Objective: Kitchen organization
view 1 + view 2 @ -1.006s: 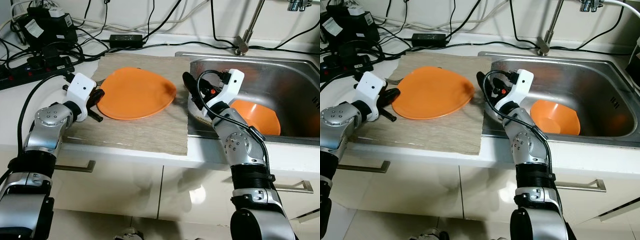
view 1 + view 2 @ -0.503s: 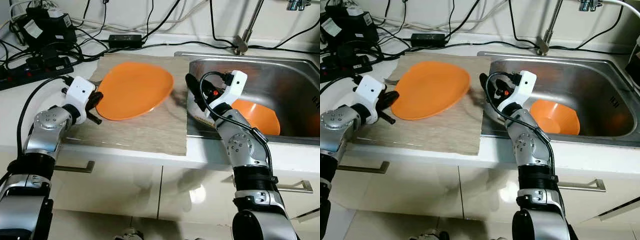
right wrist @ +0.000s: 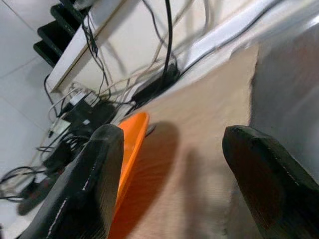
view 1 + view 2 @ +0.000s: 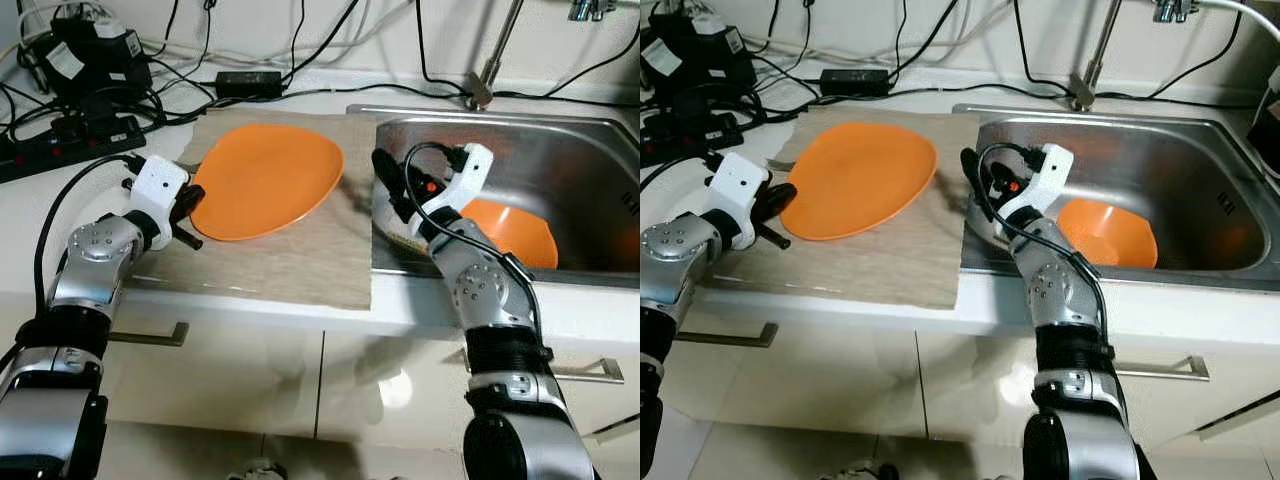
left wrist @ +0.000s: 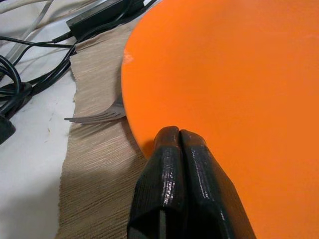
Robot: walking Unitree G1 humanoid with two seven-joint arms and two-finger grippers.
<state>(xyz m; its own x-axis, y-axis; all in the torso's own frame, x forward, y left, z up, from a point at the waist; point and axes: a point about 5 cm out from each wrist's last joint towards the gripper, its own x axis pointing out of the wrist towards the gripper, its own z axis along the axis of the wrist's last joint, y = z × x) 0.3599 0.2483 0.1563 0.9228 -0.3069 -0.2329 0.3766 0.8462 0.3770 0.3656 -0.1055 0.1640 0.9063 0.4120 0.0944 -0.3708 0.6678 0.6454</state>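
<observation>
My left gripper pinches plate rim; right gripper wide open. I lift slowly, level, clearing fork.

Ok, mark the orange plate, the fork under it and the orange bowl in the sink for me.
orange plate (image 4: 268, 178), left eye view, middle of its upper face.
fork (image 5: 94, 116), left wrist view, on the tines sticking out from under the plate.
orange bowl (image 4: 1110, 235), right eye view, inside of the bowl.
</observation>
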